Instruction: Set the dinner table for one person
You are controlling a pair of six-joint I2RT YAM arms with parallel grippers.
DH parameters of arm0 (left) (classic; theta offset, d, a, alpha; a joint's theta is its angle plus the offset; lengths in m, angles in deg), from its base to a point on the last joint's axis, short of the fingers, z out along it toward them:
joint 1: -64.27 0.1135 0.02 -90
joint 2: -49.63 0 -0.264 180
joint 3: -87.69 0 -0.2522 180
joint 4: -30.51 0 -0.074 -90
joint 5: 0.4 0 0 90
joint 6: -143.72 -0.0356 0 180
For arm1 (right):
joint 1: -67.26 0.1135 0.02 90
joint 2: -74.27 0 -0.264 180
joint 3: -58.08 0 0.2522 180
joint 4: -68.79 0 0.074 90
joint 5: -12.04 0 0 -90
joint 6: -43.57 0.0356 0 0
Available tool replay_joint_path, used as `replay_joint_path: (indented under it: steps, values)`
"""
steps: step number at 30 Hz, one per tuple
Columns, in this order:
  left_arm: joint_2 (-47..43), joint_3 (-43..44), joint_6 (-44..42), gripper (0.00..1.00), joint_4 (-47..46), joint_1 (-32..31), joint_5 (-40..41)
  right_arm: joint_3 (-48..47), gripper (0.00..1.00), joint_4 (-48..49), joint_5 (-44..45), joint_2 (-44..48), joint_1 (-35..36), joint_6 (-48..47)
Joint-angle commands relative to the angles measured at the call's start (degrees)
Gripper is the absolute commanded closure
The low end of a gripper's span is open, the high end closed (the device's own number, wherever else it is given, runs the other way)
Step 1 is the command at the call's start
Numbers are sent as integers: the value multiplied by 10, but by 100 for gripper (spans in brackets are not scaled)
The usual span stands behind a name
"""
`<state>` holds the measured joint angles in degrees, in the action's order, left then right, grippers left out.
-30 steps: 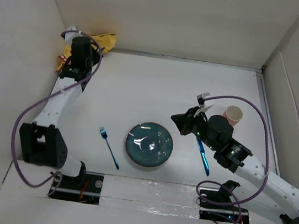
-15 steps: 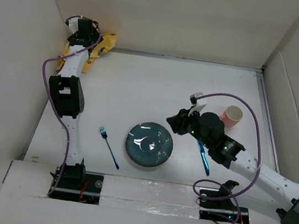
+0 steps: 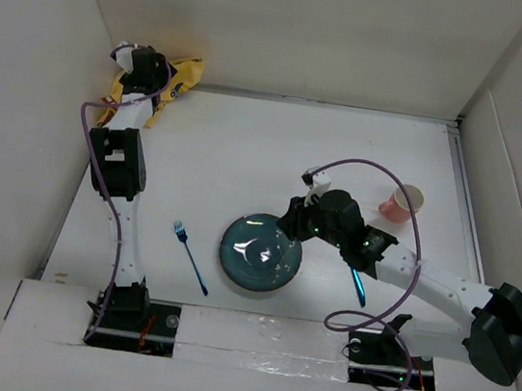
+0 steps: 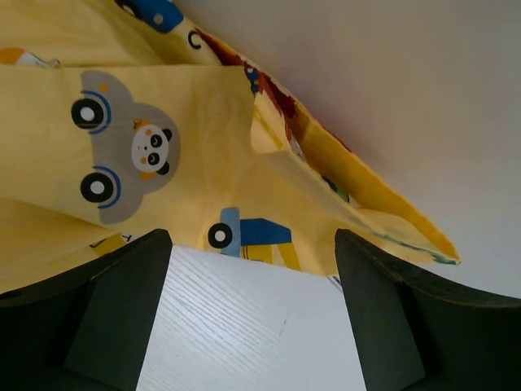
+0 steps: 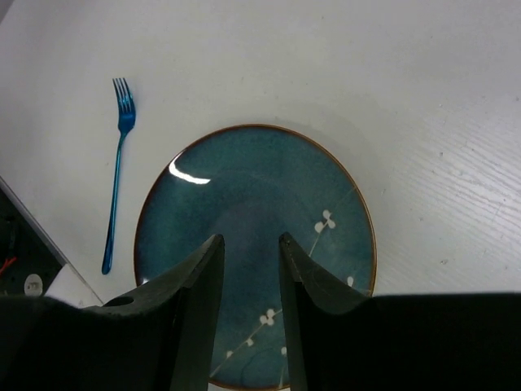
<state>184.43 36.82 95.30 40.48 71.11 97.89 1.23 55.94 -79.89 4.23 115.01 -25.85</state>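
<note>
On the white dinner table lies a teal plate with a blue fork to its left. A blue utensil on its right is partly hidden by my right arm. A pink cup stands further right. My right gripper hangs over the plate's right rim. In the right wrist view it is partly open above the plate, empty, with the fork beyond. My left gripper is in the far left corner, wide open, at the edge of the yellow car-printed cloth.
The yellow cloth is bunched against the back wall and left wall. White walls close the table in on the left, back and right. A purple cable loops over the right arm. The arm bases sit at the near edge.
The left gripper went from shut to wide open by the cloth, and its arm reached down. The right gripper moved left from the blue utensil to over the plate and opened partway.
</note>
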Motion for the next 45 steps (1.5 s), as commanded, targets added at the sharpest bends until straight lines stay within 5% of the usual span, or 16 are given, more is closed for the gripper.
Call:
replay_joint_path:
  steps: [1, 8, 14, 19, 27, 36, 39, 40, 45]
  values:
    - [-52, -48, 36, 21, -138, -2, -43, -33, 62, 31, -25, -21, 6, -9]
    - [27, 66, 78, 20, -117, -2, -60, -56, 63, 29, -39, -65, 6, -19]
    - [-26, -70, 116, 23, -278, -2, -100, -73, 65, 29, -57, -104, 6, -25]
    - [20, 43, 94, 22, -162, -2, -70, -77, 65, 35, -81, -123, 6, -24]
    - [99, 171, 113, 26, -115, -2, -55, -74, 65, 23, -65, -123, 6, -26]
    - [102, 141, 99, 32, -83, -2, -30, -83, 65, 16, -52, -132, 6, -27]
    - [106, 141, 98, 40, -80, -2, -28, -84, 65, 9, -46, -132, 6, -27]
    - [107, 144, 99, 55, -80, -2, -29, -85, 65, 9, -44, -129, 6, -27]
    - [99, 138, 102, 82, -72, -2, -30, -83, 65, 7, -32, -121, 6, -27]
